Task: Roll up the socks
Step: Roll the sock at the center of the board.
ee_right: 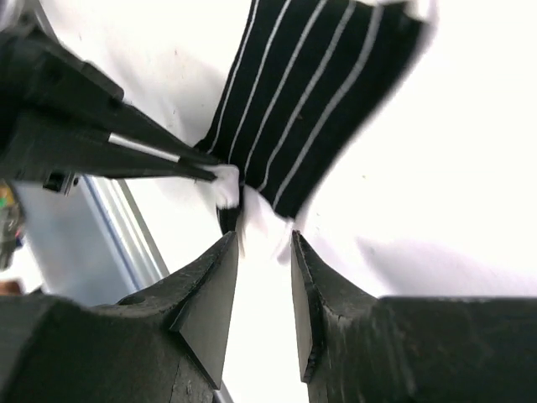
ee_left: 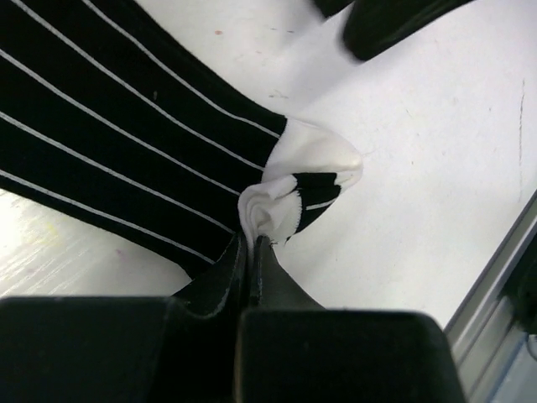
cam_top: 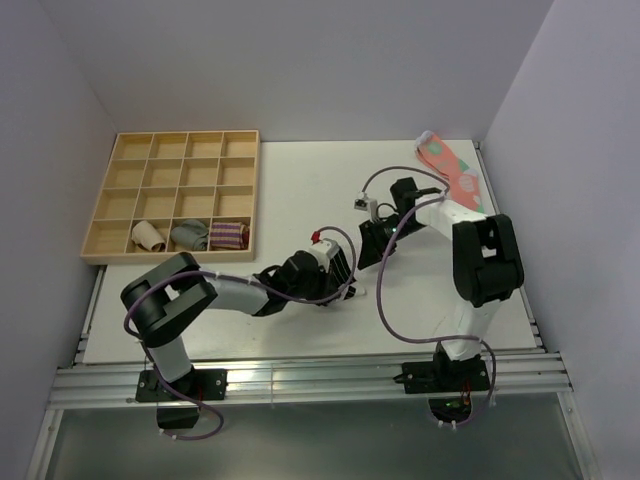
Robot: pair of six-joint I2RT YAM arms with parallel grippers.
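Note:
The black sock (ee_left: 109, 143) with thin white stripes lies flat on the white table, and its white end (ee_left: 315, 159) is bunched up. My left gripper (ee_left: 252, 241) is shut on a fold of that white end. In the right wrist view the sock (ee_right: 310, 84) stretches away from my right gripper (ee_right: 262, 239). The right gripper is open, with the white end just at its fingertips, not clamped. The left fingers (ee_right: 126, 143) pinch the fabric beside it. In the top view both grippers, left (cam_top: 345, 275) and right (cam_top: 368, 250), meet mid-table and partly hide the sock.
A wooden compartment tray (cam_top: 120, 195) stands at the back left, holding a beige roll (cam_top: 150, 236), a grey roll (cam_top: 190, 236) and a maroon striped bundle (cam_top: 230, 236). Pink patched socks (cam_top: 455, 170) lie at the back right. A metal rail (ee_left: 495, 277) runs along the table's near edge.

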